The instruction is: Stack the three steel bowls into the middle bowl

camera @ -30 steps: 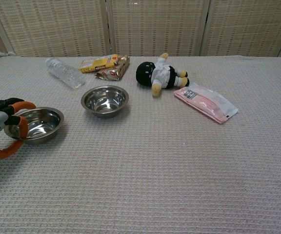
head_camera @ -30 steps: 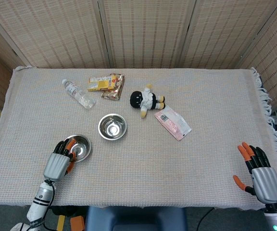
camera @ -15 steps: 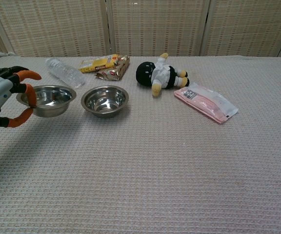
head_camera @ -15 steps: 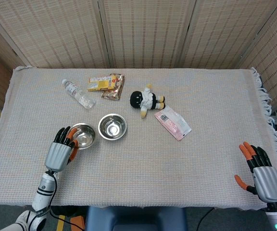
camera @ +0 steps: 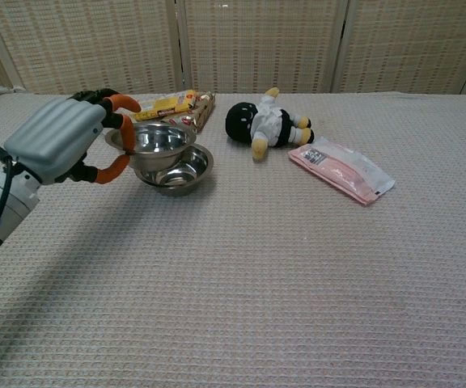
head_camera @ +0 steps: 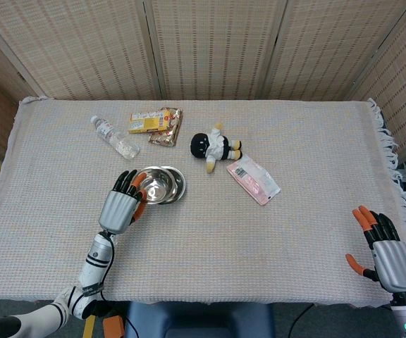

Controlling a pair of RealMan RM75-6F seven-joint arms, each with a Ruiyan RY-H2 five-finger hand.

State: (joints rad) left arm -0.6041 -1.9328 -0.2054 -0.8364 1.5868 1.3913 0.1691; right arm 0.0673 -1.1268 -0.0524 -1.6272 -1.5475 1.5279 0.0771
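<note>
Steel bowls: two visible, held bowl [camera: 152, 139] above, resting bowl [camera: 178, 171] below. Water bottle [head_camera: 115, 137]: one. Snack packs: two, yellow pack [head_camera: 145, 123], brown pack [head_camera: 166, 127]. Plush doll [head_camera: 216, 147]: one. Pink packet [head_camera: 253, 180]: one. Hands: two, left hand [head_camera: 120, 208], right hand [head_camera: 386, 255].

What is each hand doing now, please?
Left hand: holds a steel bowl above the middle bowl.
Right hand: open, holding nothing.

cloth-covered table [head_camera: 210, 232], bottle [head_camera: 115, 136], doll [head_camera: 213, 146]
</note>
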